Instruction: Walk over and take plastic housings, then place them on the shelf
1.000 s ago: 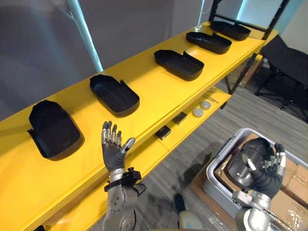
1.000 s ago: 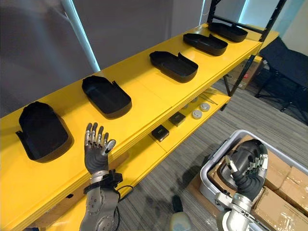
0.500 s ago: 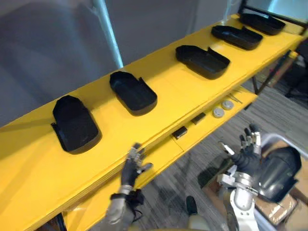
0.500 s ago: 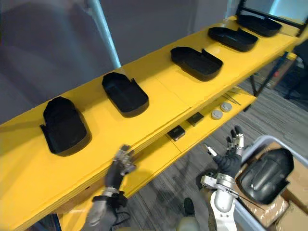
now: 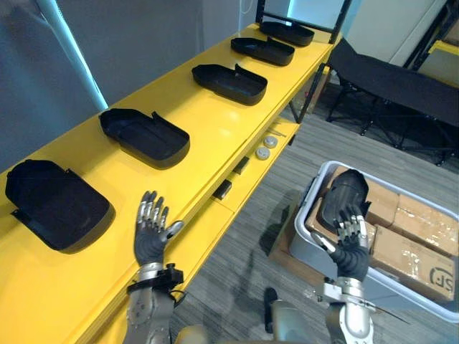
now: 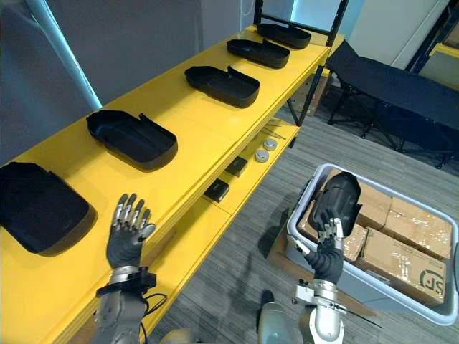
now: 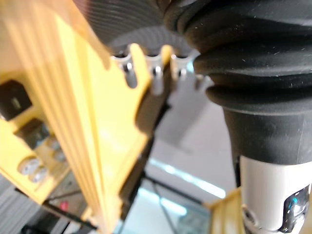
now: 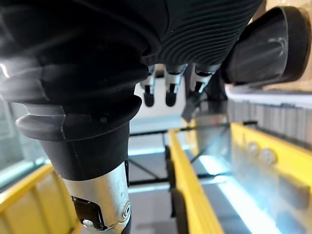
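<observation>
Plastic housings (image 5: 143, 135) sit in a row along the yellow shelf (image 5: 215, 140); the right eye view cuts off the nearest one. Another housing (image 5: 346, 192) lies in the grey bin (image 6: 373, 283), its lower end hidden behind the right hand (image 5: 349, 251), whose fingers are straight and empty. The left hand (image 5: 149, 240) is spread over the shelf's front edge.

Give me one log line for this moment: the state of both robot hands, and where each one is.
left robot hand: open, at shelf edge | right robot hand: open, near housing in bin
</observation>
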Motion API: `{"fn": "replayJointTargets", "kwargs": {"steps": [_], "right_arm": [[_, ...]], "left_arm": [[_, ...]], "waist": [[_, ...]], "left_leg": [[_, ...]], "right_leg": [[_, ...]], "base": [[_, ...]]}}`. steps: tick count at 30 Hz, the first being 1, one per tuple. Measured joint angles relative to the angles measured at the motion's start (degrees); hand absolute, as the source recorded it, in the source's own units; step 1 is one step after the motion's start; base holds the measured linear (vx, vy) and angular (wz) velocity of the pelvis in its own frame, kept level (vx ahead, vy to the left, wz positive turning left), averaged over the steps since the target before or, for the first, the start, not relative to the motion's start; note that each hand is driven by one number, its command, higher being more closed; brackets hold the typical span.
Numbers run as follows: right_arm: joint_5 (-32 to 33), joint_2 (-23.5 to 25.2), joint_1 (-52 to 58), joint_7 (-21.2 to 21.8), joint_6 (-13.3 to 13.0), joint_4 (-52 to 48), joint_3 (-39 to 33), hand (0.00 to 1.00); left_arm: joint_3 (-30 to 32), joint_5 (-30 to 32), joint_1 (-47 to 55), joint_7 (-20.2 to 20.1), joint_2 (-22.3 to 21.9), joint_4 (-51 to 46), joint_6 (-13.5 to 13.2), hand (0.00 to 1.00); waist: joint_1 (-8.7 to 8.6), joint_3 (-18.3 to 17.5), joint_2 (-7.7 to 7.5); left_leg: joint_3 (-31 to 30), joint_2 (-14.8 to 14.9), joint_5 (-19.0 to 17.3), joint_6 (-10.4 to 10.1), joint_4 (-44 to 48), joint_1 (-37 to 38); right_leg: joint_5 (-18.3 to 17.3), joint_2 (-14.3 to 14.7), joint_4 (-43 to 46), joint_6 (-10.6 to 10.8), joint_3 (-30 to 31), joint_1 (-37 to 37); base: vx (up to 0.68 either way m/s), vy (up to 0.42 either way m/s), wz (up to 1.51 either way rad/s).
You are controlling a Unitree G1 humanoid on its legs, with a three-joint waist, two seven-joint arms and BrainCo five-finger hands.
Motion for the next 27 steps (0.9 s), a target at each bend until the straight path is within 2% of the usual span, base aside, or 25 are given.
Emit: {"fn": "replayJointTargets", "kwargs": {"steps": [1,3,5,6,7,8,9,10,11,12,13,15,16,17,18,19,20,21,24,27], "right_arm": [[-0.12,0.05,-0.83,-0.02,0.01,0.3,0.43,0.0],[-0.47,0.29,-3.18,-1.16,0.26,2.02,0.32,0.0],[-1.46,0.32,-4.12,-1.82,0.74,3.42,0.32,0.0],[-6.27,0.34,-4.47,-3.06,2.2,4.19,0.37,0.0],[-7.75,0.37,-4.44,-3.13,2.64,4.18,0.43,0.0],[-10.29,-0.7,-4.6,-3.14,3.58,4.21,0.27,0.0],[-11.05,-1.71,-4.84,-2.99,4.26,4.11,0.1,0.0],[-11.67,-3.6,-5.75,-2.38,5.34,4.12,-0.65,0.0],[-12.46,-5.52,-6.63,-2.03,7.03,4.12,-1.61,0.0],[-12.94,-6.1,-6.53,-1.86,7.54,4.1,-2.45,0.0],[-12.77,-6.63,-5.65,-1.24,7.68,3.7,-4.06,0.0],[-10.09,-6.57,-4.46,-0.75,7.7,3.62,-6.74,0.0],[-8.75,-6.52,-3.98,-0.61,7.69,3.5,-7.4,0.0],[-7.1,-6.59,-3.26,0.04,7.7,2.94,-7.59,0.0],[-6.32,-6.51,-2.99,0.22,7.71,2.67,-7.48,0.0],[-4.09,-6.05,-3.06,0.22,7.71,2.71,-7.31,0.0],[-2.88,-5.55,-3.09,0.18,7.7,3.08,-7.46,0.0],[-2.15,-4.52,-4.17,-0.09,7.76,5.65,-7.69,0.0],[-2.68,-2.05,-6.54,-1.45,8.68,10.67,-7.25,0.0],[-2.64,-2.06,-12.68,-2.65,11.8,18.65,-7.4,0.0]], "left_arm": [[0.23,-0.89,0.54,-0.32,0.05,0.09,0.06,0.0],[0.43,-3.27,0.89,-2.06,0.09,1.05,0.33,0.0],[0.41,-4.77,0.88,-2.72,0.25,1.36,0.35,0.0],[0.4,-7.52,0.55,-2.92,0.43,1.54,0.31,0.0],[0.41,-8.32,0.3,-2.88,0.6,1.88,0.27,0.0],[0.32,-10.23,-1.3,-2.68,-0.17,4.65,0.16,0.0],[0.22,-10.51,-1.96,-2.24,-1.02,6.16,0.22,0.0],[-0.11,-10.55,-3.0,-1.39,-2.91,8.74,0.54,0.0],[-1.35,-10.89,-4.62,-0.08,-5.18,10.58,1.25,0.0],[-2.25,-11.49,-4.99,0.26,-6.04,10.7,1.35,0.0],[-4.16,-12.38,-5.71,0.09,-5.93,10.71,1.32,0.0],[-5.71,-11.65,-5.99,-0.91,-5.94,11.53,1.28,0.0],[-6.3,-11.61,-5.8,-1.24,-5.93,11.92,1.24,0.0],[-7.17,-10.26,-4.95,-1.73,-5.91,12.13,1.26,0.0],[-7.43,-9.42,-4.47,-1.9,-5.89,12.07,1.26,0.0],[-7.43,-7.91,-3.7,-1.9,-5.76,12.05,1.32,0.0],[-7.39,-7.2,-3.19,-1.87,-5.59,12.13,1.47,0.0],[-7.32,-7.0,-2.91,-1.7,-4.55,12.88,1.68,0.0],[-7.14,-4.06,-3.21,-1.71,-1.94,14.89,3.51,0.0],[-7.18,-2.61,-4.57,-1.87,-0.95,16.55,6.07,0.0]], "waist": [[0.04,-0.03,-0.06],[0.07,-0.08,-0.21],[0.13,-0.24,-0.55],[0.11,-0.55,-1.15],[0.06,-0.9,-1.76],[-0.14,-1.56,-2.12],[-0.49,-1.78,-0.89],[-1.41,-1.55,1.42],[-2.9,-1.26,1.84],[-3.54,-1.25,1.79],[-4.22,-0.75,0.99],[-4.22,-0.73,0.97],[-4.13,-0.68,0.88],[-3.59,-0.63,0.8],[-3.46,-0.65,0.83],[-3.23,-0.66,0.85],[-3.2,-0.68,0.98],[-2.55,-0.8,0.13],[-1.89,-0.58,-1.64],[-1.59,0.11,-1.32]], "left_leg": [[0.02,0.83,0.16,-0.39,0.07,-0.22],[0.01,3.9,1.09,-3.16,0.08,-1.12],[-0.11,5.33,1.49,-4.34,0.43,-1.06],[-0.25,7.39,1.78,-8.05,0.64,0.22],[-0.15,7.65,1.94,-9.22,0.09,0.87],[-0.09,9.18,2.58,-11.63,-1.65,3.53],[-0.62,10.42,3.39,-12.32,-2.09,3.58],[-1.99,12.11,5.35,-11.54,-1.97,3.27],[-2.44,11.93,10.69,-8.94,-1.49,2.42],[-2.68,11.76,14.11,-6.83,-0.22,1.48],[-3.46,11.89,20.4,-2.73,3.83,-1.27],[-3.72,10.85,15.39,-4.73,9.06,-4.54],[-4.3,8.76,12.45,-6.37,9.76,-5.91],[-4.54,4.54,9.11,-7.43,8.27,-7.77],[-4.43,2.86,8.32,-7.33,6.65,-8.65],[-4.42,-0.18,7.99,-6.54,1.15,-9.85],[-4.56,-2.04,9.72,-4.94,-4.93,-10.03],[-4.31,-3.92,11.93,-4.82,-7.9,-8.11],[-3.35,-6.47,12.68,-3.87,-9.16,-8.38],[-4.55,-7.97,13.41,-2.74,-9.6,-9.78]], "right_leg": [[-0.02,-1.61,1.25,-0.03,0.08,-0.01],[0.14,-6.29,4.19,-0.15,0.8,-0.25],[0.2,-7.6,4.3,-0.07,1.12,-0.1],[1.82,-7.82,1.08,2.68,-0.29,1.32],[3.07,-7.89,-0.63,4.56,-1.56,2.03],[-4.12,-7.0,-1.71,13.96,-5.87,3.7],[-6.64,-5.84,-1.58,14.59,-6.5,3.31],[-7.77,-3.55,-0.34,13.53,-6.47,2.09],[-8.55,-2.4,0.23,12.16,-6.01,1.34],[-8.63,-2.21,-0.23,11.84,-5.86,1.44],[-8.89,-1.87,-2.34,10.57,-5.91,2.96],[-8.03,-1.07,-6.25,8.83,-5.72,5.71],[-7.47,-0.76,-8.31,8.31,-5.71,7.23],[-6.62,-0.51,-10.86,8.07,-5.24,8.91],[-6.25,-0.45,-11.66,8.03,-5.03,9.21],[-5.72,-0.43,-12.65,8.31,-4.6,9.42],[-5.54,-0.49,-12.59,8.62,-4.46,9.08],[-4.97,-1.4,-12.86,9.54,-3.75,8.85],[-2.62,-3.84,-16.73,11.02,-4.74,9.46],[0.22,-4.53,-20.45,11.31,-6.72,10.7]], "base": [[0.03,-0.188,-0.31],[0.04,-0.274,-0.25],[0.07,-0.397,-0.48],[0.11,-0.482,-0.66],[0.21,-0.676,-0.99],[0.19,-0.596,-0.81],[0.19,-0.596,-0.88],[0.15,-0.455,-0.57],[0.2,-0.565,-0.43],[0.24,-0.636,-0.3],[0.19,-0.469,-0.29],[0.15,-0.272,-0.28],[0.15,-0.197,-0.33],[0.12,-0.111,-0.33],[0.11,-0.07,-0.37],[0.08,0.007,-0.26],[0.05,0.087,-0.46],[0.04,0.086,-0.36],[0.03,0.128,-0.13],[-0.01,0.062,0.22]]}}
